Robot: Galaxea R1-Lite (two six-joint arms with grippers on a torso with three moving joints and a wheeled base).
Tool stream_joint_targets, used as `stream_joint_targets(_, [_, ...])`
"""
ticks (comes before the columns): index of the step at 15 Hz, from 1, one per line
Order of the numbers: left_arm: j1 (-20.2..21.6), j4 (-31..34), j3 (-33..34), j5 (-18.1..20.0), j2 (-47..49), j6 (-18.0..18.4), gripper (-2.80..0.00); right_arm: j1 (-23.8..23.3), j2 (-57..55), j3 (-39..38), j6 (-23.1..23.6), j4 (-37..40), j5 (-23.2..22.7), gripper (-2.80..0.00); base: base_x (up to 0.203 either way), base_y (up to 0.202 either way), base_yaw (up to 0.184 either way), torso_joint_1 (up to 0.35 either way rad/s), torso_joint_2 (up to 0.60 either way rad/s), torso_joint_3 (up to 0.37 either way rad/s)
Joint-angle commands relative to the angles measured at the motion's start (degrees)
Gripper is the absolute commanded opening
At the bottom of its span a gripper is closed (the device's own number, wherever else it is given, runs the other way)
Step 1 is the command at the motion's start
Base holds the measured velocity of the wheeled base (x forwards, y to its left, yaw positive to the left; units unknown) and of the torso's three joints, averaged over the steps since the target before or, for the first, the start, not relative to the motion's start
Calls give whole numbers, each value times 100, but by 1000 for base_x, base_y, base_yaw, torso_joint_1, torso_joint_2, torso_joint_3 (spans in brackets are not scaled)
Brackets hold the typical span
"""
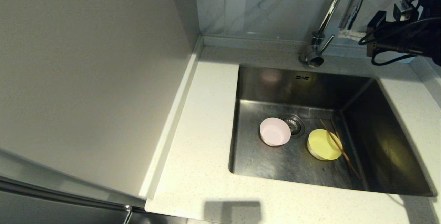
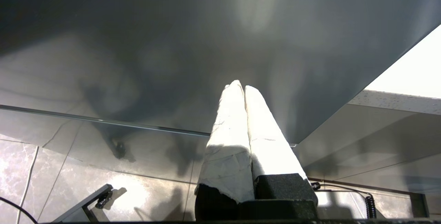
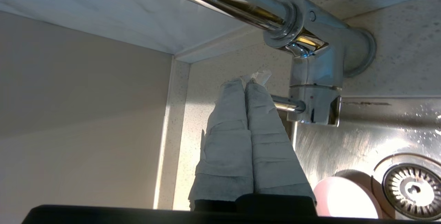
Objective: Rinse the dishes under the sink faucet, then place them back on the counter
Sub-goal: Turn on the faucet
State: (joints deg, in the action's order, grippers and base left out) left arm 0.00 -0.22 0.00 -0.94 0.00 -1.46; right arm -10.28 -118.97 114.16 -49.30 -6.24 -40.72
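Note:
In the steel sink (image 1: 296, 163) lie a pale pink bowl (image 1: 274, 131), a yellow-green bowl (image 1: 324, 144) and two brown chopsticks (image 1: 339, 146) leaning across the yellow-green bowl's rim. The chrome faucet (image 1: 344, 7) rises behind the basin, its side lever (image 1: 327, 43) at the base. My right gripper (image 3: 245, 81) is shut and empty beside the faucet base (image 3: 317, 89). One taped finger covers the end of the lever (image 3: 287, 104); whether it touches I cannot tell. The pink bowl (image 3: 344, 200) shows below it. My left gripper (image 2: 241, 86) hangs shut and empty, parked in front of a grey panel.
Off-white speckled counter (image 1: 203, 141) surrounds the sink, with a tall pale panel (image 1: 86, 79) on its left and tiled wall (image 1: 258, 7) behind. The round strainer drain (image 1: 293, 124) sits between the bowls. My right arm (image 1: 406, 34) reaches in from the upper right.

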Motion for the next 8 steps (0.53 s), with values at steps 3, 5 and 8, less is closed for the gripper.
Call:
stream_joint_targets(3, [0,-4,0,-3,-18,-3,-280,54,-189,1,-27,-361,-59,-280,0,0,0,0,0,0])
stream_joint_targets(5, [0,-4,0,-3,-18,-3,-280,114,-238,6,-27,-402,-125,-280,0,0,0,0,0,0])
stream_joint_targets(8, [0,-4,0,-3,-18,-3,-280,192,-310,8,-27,-616,-165,-280,0,0,0,0,0,0])
